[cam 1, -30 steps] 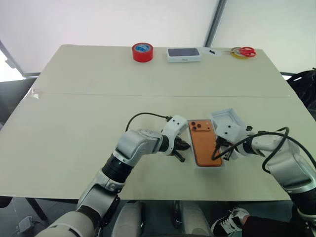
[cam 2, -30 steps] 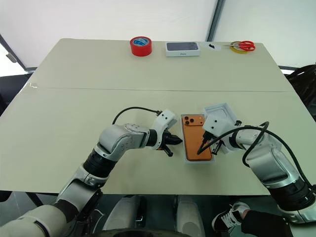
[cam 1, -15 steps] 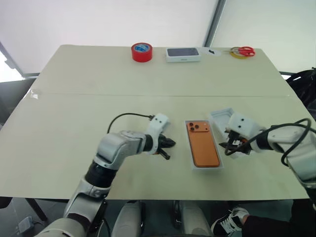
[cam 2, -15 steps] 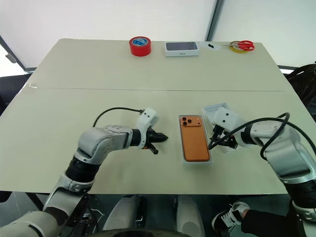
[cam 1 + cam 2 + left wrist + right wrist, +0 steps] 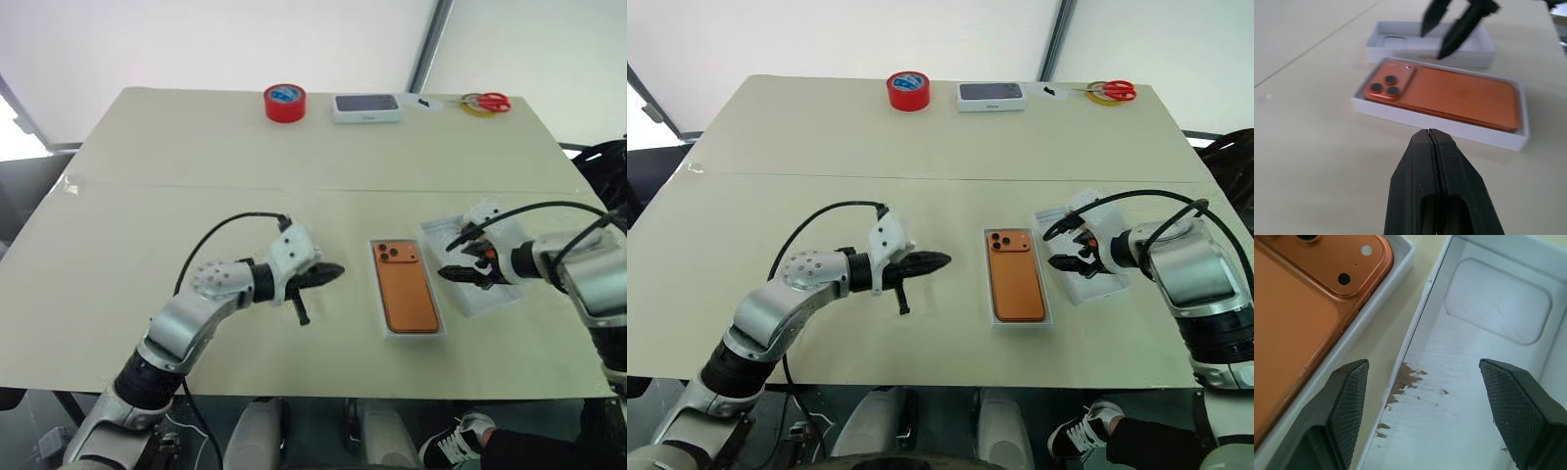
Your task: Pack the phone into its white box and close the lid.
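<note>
Two robot arms reach over a pale tabletop (image 5: 147, 225). Between them lies the phone (image 5: 404, 288), slim and orange, resting back-up inside the white box (image 5: 439, 331), a shallow tray whose low walls frame it on all sides. The phone's long axis runs away from the robot, tilted slightly, with the raised camera block of three lenses at the far end, on the corner toward the robot's left. No brand mark or writing can be read on the phone's back.

The left gripper (image 5: 331, 270) hovers above the table to the left of the tray, well apart from it, its two black fingers clenched together and holding nothing; the tips point to the right, toward the phone.

The right gripper (image 5: 460, 260) is just right of the tray, over the lid (image 5: 490, 297), which lies upside down with its pale inside facing up, beside the tray and roughly parallel to it. A rounded rectangular outline is pressed into the lid's inner face, and brown scuffs mark it near one long wall. The fingers are spread wide, one over the gap between tray and lid, the other over the lid's inside, gripping nothing.

Along the far edge sit a red tape roll (image 5: 284, 102), a white box with a dark top (image 5: 365, 107) and red-handled scissors (image 5: 485, 101). Printing on the dark-topped box is too small to read.
</note>
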Robot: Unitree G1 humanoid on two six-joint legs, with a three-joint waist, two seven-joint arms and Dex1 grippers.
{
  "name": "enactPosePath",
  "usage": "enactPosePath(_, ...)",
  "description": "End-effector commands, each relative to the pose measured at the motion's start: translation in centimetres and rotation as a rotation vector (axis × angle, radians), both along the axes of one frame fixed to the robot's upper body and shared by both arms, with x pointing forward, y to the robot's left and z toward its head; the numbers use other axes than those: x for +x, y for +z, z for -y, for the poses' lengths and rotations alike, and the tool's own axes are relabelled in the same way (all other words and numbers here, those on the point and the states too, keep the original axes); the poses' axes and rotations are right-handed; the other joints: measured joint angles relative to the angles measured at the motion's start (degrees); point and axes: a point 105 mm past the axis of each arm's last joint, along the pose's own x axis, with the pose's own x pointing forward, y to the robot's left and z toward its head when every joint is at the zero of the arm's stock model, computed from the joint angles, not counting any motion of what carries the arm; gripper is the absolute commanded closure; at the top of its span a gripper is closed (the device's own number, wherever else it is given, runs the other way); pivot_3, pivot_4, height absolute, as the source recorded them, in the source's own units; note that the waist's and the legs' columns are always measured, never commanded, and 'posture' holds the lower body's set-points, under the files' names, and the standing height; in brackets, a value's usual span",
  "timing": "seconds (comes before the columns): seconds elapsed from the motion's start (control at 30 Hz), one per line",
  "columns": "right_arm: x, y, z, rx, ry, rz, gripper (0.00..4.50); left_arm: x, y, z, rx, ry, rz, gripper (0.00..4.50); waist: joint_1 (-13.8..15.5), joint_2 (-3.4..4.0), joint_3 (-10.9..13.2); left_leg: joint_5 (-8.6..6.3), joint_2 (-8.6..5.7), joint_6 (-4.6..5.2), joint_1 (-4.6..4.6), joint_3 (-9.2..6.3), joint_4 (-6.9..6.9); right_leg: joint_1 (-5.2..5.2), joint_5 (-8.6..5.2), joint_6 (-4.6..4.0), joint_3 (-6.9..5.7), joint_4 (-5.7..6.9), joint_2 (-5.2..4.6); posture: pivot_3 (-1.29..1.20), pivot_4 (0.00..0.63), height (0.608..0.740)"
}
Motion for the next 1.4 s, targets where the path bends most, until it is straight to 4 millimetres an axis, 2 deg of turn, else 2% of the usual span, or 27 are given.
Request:
enactPosePath(0.03,0.6,0.4,-0.2,0.041,-0.059,-0.018,1.1,-1.5,1.2,0.8,-0.031,-0.097,0.073,4.5,0.0,0.0,0.0,0.0,0.01,0.0,0.01,0.0,0.0,0.0,0.0,0.0,0.0,0.0,0.01,0.0,0.15,0.732)
enactPosePath(0.07,0.6,0.3,-0.3,0.05,-0.069,-0.033,1.25,-1.6,1.1,0.9,-0.03,-0.103,0.073,4.5,0.0,0.01,0.0,0.0,0.02,0.0,0.01,-0.01,0.0,-0.01,0.0,0.0,0.0,0.02,0.02,0.0,0.15,0.732)
enactPosePath(0.1,0.5,0.3,-0.4,0.059,-0.072,-0.045,1.65,-1.6,1.1,0.9,-0.028,-0.106,0.073,4.5,0.0,0.01,0.0,0.0,0.03,0.0,0.01,-0.01,0.0,-0.02,0.0,0.0,-0.01,0.04,0.04,0.0,0.15,0.732)
enactPosePath(0.27,0.4,0.3,-0.5,0.044,-0.081,-0.065,4.23,-1.5,0.9,1.0,-0.029,-0.101,0.075,4.5,0.0,0.01,0.0,0.0,0.04,0.0,0.0,-0.01,0.0,-0.01,0.01,0.01,-0.01,0.03,0.07,0.0,0.15,0.732)
enactPosePath(0.3,0.4,0.3,-0.6,0.047,-0.082,-0.068,4.47,-1.5,0.8,0.9,-0.031,-0.097,0.075,4.5,0.0,0.01,0.0,0.0,0.04,0.0,0.0,0.0,0.01,-0.01,0.01,0.02,-0.01,0.03,0.07,0.0,0.15,0.732)
enactPosePath(0.47,0.5,1.1,-0.7,0.094,-0.104,-0.06,4.47,-1.1,0.7,0.5,-0.036,-0.064,0.076,4.5,0.0,0.01,0.0,0.0,0.04,0.0,0.01,-0.01,0.01,0.0,0.01,0.03,-0.01,0.05,0.08,0.0,0.15,0.732)
enactPosePath(0.57,1.5,4.1,-1.1,0.224,-0.143,0.006,4.47,-0.3,0.9,-0.7,-0.057,0.004,0.076,4.5,-0.5,0.05,0.0,0.0,0.06,0.0,0.01,0.01,0.01,-0.03,0.02,0.03,0.01,0.06,0.1,0.0,0.15,0.732)
enactPosePath(0.7,2.1,9.0,-3.2,0.497,-0.112,0.068,4.47,1.3,1.4,-3.0,-0.116,0.146,0.071,4.5,-1.4,0.09,0.1,0.0,0.1,0.01,0.0,-0.04,0.0,-0.06,0.03,0.05,0.0,0.11,0.16,0.0,0.15,0.732)
enactPosePath(0.77,2.0,10.7,-4.7,0.637,-0.04,0.064,4.47,2.2,1.7,-4.4,-0.146,0.218,0.065,4.5,-1.5,0.09,0.1,0.0,0.15,0.01,0.0,-0.06,-0.02,-0.05,0.09,0.15,0.0,0.1,0.22,0.0,0.15,0.732)
enactPosePath(0.83,1.9,11.4,-6.0,0.733,0.018,0.048,4.47,2.8,2.1,-5.5,-0.168,0.269,0.065,4.5,-1.5,0.08,0.0,-0.01,0.18,0.03,0.01,-0.07,-0.04,-0.05,0.13,0.21,0.0,0.09,0.25,0.0,0.15,0.732)
enactPosePath(0.93,1.5,11.5,-8.9,0.921,0.127,-0.053,4.47,3.7,2.7,-6.8,-0.199,0.33,0.068,4.5,-1.5,0.08,0.0,-0.01,0.18,0.03,0.01,-0.06,-0.04,-0.02,0.13,0.19,0.0,0.09,0.25,0.0,0.15,0.732)
enactPosePath(1.13,-0.3,10.2,-12.9,1.056,0.214,-0.22,4.47,4.3,2.9,-7.1,-0.211,0.356,0.076,4.5,-1.4,0.08,0.0,-0.01,0.17,0.03,-0.02,-0.03,-0.03,-0.02,0.18,0.17,0.04,0.09,0.22,0.0,0.15,0.732)
enactPosePath(1.23,-1.2,9.1,-14.6,1.14,0.156,-0.253,4.47,4.3,2.8,-6.6,-0.218,0.355,0.073,4.5,-1.5,0.05,0.0,-0.02,0.16,0.05,-0.02,-0.05,-0.04,0.02,0.19,0.18,0.03,0.07,0.19,0.0,0.15,0.732)
enactPosePath(1.4,-2.1,6.3,-16.2,1.202,0.032,-0.247,4.47,4.2,2.4,-5.2,-0.226,0.334,0.052,4.5,-1.7,0.08,0.0,-0.04,0.17,0.09,-0.02,0.0,-0.03,-0.03,0.19,0.21,0.08,0.11,0.22,0.0,0.15,0.732)
